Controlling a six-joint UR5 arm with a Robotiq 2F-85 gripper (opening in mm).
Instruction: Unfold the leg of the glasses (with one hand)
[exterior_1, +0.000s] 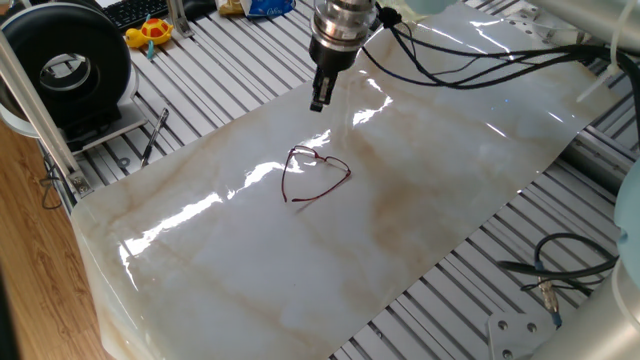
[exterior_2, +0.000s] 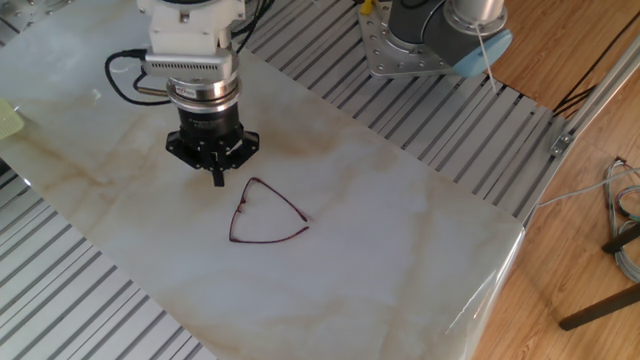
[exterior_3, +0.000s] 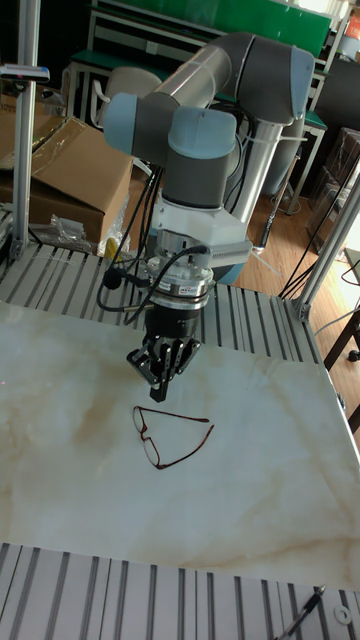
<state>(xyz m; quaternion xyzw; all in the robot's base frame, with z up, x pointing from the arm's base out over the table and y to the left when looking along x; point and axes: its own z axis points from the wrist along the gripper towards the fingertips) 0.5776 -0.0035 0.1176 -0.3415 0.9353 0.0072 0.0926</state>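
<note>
The glasses (exterior_1: 349, 172) lie on the marble sheet (exterior_1: 420, 200), a thin dark red wire frame with its legs forming a triangle. They also show in the other fixed view as glasses (exterior_2: 240, 212) and in the tall view as glasses (exterior_3: 150, 440). My gripper (exterior_1: 318, 101) hangs above the sheet just behind them, pointing straight down. Its black fingers are pressed together with nothing between them. In the other fixed view the gripper (exterior_2: 219, 180) tip stands a short way from the triangle's upper corner, not touching it. The tall view has the gripper (exterior_3: 158, 392) above the lens end.
A black pen-like tool (exterior_1: 152, 137) lies on the slatted table left of the sheet. A black round device (exterior_1: 70, 65) and a yellow toy (exterior_1: 150, 32) sit at the far left. Loose cables (exterior_1: 560, 265) lie at the right. The arm's base (exterior_2: 430, 30) stands beyond the sheet.
</note>
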